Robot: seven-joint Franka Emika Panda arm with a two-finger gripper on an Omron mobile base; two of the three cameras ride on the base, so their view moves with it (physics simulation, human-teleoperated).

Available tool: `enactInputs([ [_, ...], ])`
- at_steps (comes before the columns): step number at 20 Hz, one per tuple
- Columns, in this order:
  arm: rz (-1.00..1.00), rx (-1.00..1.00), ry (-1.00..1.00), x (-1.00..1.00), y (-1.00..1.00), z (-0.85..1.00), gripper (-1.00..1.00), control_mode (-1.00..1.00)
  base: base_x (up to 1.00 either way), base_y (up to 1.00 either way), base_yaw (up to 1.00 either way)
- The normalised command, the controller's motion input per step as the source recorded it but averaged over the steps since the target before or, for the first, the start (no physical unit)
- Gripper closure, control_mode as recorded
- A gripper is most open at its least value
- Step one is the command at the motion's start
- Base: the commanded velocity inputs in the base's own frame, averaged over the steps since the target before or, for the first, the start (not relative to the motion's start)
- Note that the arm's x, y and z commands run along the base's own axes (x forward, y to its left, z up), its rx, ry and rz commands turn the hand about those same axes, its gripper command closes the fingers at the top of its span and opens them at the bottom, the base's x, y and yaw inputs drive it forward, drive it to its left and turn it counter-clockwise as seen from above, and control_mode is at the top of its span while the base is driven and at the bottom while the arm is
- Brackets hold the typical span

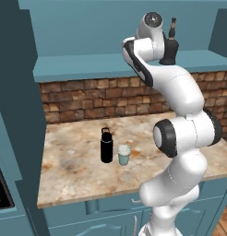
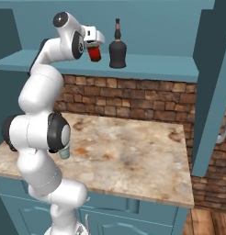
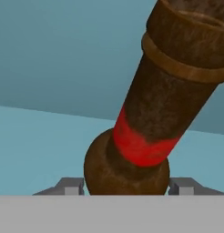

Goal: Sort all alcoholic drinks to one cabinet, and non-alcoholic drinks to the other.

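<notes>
The teal wall cabinet (image 1: 110, 64) spans the top of both base views, its thick floor board running above a brick backsplash (image 1: 97, 99); the cabinet's open door stands at the right edge of the right base view; below lies the marbled stone counter (image 1: 74, 156) over teal base units (image 1: 106, 212); the white arm reaches up from the base to the level of the cabinet floor; the gripper (image 2: 93, 43) is at the cabinet opening and is closed around the slim red-brown beer bottle (image 2: 94, 53), whose red label shows just under the hand in the right base view; in the hand view that beer bottle (image 3: 150, 118) leans up and to the right between the two finger tips (image 3: 70, 185), which sit close against its rounded part, with the teal cabinet floor behind it; whether its base touches the board cannot be told; the dark round-bellied bottle (image 2: 117, 48) stands upright on the cabinet floor just right of the gripper; down on the counter the tall black flask (image 1: 106, 145) stands upright; the pale blue-white cup (image 1: 124, 155) stands just beside it on its right.
</notes>
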Motion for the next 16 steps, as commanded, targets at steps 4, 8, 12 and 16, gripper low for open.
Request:
enactInputs([
  [4, 0.01, 0.01, -0.02, 0.00, -0.01, -0.03, -1.00, -1.00, 0.00, 0.00, 0.00],
  [8, 0.00, 0.00, -0.05, 0.00, 0.00, 0.00, -1.00, -1.00, 0.00, 0.00, 0.00],
  [12, 0.00, 0.00, 0.00, 0.01, 0.00, 0.00, -1.00, -1.00, 0.00, 0.00, 0.00],
  [16, 0.00, 0.00, 0.00, 0.27, 0.00, 0.00, -1.00, -1.00, 0.00, 0.00, 0.00],
])
